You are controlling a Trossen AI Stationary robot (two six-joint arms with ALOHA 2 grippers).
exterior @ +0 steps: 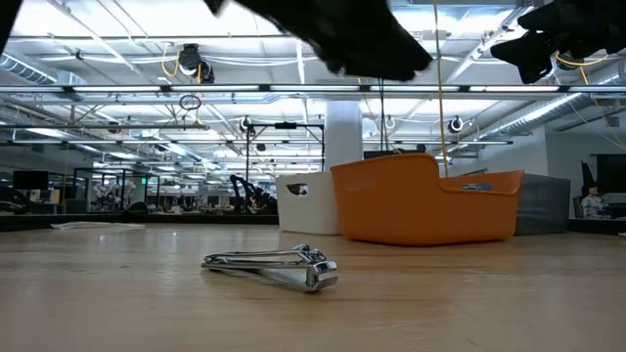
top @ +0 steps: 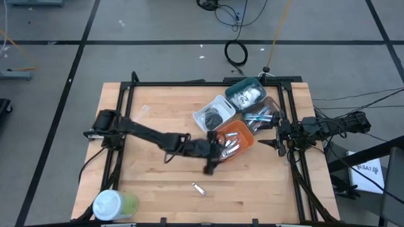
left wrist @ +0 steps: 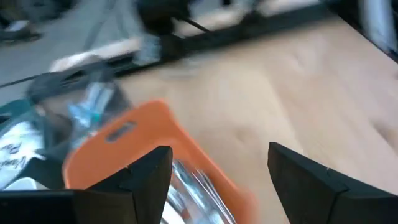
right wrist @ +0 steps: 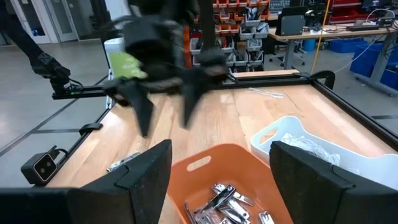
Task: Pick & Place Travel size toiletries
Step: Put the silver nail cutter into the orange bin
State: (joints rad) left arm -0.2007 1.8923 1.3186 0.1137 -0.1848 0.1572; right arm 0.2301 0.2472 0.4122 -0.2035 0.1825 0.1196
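We see most toiletries binned — silver ones in the orange bin. One clipper remains on the table, lower centre. Left hand open, empty, beside that bin; right hand open too.

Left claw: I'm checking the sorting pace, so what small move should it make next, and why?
Probably swing back toward the lone nail clipper on the bare wood. The left claw hangs open and empty beside the orange bin, which already holds silver clippers; the right claw waits at the table's edge.
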